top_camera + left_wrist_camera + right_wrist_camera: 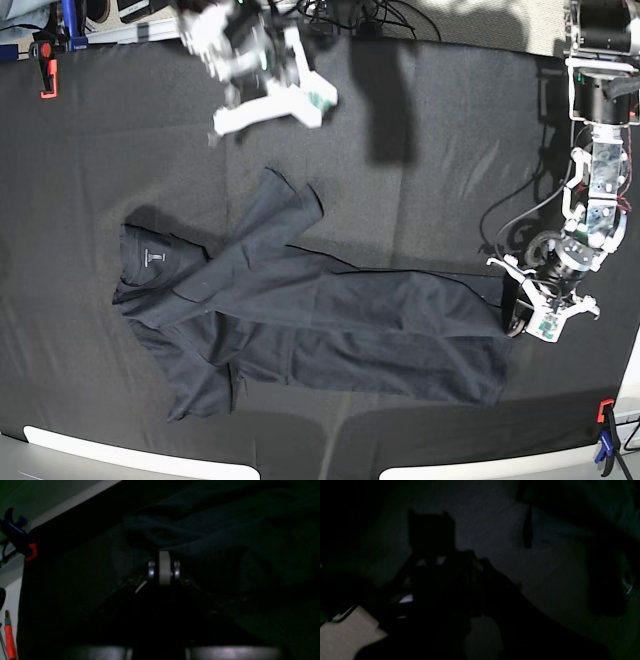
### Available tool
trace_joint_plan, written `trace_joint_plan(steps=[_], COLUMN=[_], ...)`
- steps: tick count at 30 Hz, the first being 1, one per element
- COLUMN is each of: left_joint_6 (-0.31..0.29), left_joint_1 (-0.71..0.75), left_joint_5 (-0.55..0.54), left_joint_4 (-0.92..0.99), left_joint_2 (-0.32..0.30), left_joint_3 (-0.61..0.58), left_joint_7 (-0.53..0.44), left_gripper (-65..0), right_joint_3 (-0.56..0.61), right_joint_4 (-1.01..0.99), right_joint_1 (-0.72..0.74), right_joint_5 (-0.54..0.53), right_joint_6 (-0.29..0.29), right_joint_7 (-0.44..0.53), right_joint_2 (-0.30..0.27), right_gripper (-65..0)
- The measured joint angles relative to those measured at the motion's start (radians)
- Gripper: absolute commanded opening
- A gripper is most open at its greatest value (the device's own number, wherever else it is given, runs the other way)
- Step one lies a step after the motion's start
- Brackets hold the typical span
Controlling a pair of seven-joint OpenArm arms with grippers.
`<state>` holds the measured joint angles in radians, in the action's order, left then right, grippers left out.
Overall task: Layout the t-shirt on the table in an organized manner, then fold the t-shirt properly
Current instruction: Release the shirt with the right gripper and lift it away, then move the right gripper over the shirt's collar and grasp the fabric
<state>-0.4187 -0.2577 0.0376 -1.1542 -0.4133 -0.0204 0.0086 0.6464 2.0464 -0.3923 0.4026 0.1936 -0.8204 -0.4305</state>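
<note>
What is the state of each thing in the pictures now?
T-shirt: on the table, partly folded, one sleeve flipped up, hem pinched by the left tool.
Left tool: shut on the T-shirt hem.
Right tool: shut, empty, raised above the table, blurred.
Table: covered in black cloth.
Clamp: gripping the cloth edge.

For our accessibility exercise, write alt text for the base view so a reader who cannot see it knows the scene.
A dark grey t-shirt lies rumpled across a black-clothed table, collar to the view's left, one sleeve folded up. The left hand, at the view's right, is shut at the shirt's hem edge. The right hand is blurred above the far side, away from the shirt.
</note>
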Motion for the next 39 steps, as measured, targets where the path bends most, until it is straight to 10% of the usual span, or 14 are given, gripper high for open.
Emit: trace_joint_plan(steps=[5,10,31,39], left_joint_6=[0.000,0.000,0.000,0.000], left_joint_1=[0.000,0.000,0.000,0.000], left_joint_5=[-0.003,-0.004,-0.004,-0.004], left_joint_4=[0.000,0.000,0.000,0.000], left_joint_2=[0.000,0.000,0.000,0.000], left_joint_3=[0.000,0.000,0.000,0.000], left_joint_7=[0.000,0.001,0.008,0.014], left_gripper=[-65.0,-65.0,-65.0,-65.0], right_joint_3=[-0.002,0.000,0.003,0.003], right_joint_4=[0.016,0.016,-0.317,-0.399], right_joint_1=[0.063,0.188,0.602,0.648], right_joint_5=[0.024,-0.031,-0.359,-0.411], right_joint_6=[-0.003,0.093,0.481,0.491], right_joint_7=[0.000,0.053,0.083,0.079], right_joint_2=[-0.029,-0.032,-0.007,-0.007], right_gripper=[-63.6,-41.8,-41.7,-41.7])
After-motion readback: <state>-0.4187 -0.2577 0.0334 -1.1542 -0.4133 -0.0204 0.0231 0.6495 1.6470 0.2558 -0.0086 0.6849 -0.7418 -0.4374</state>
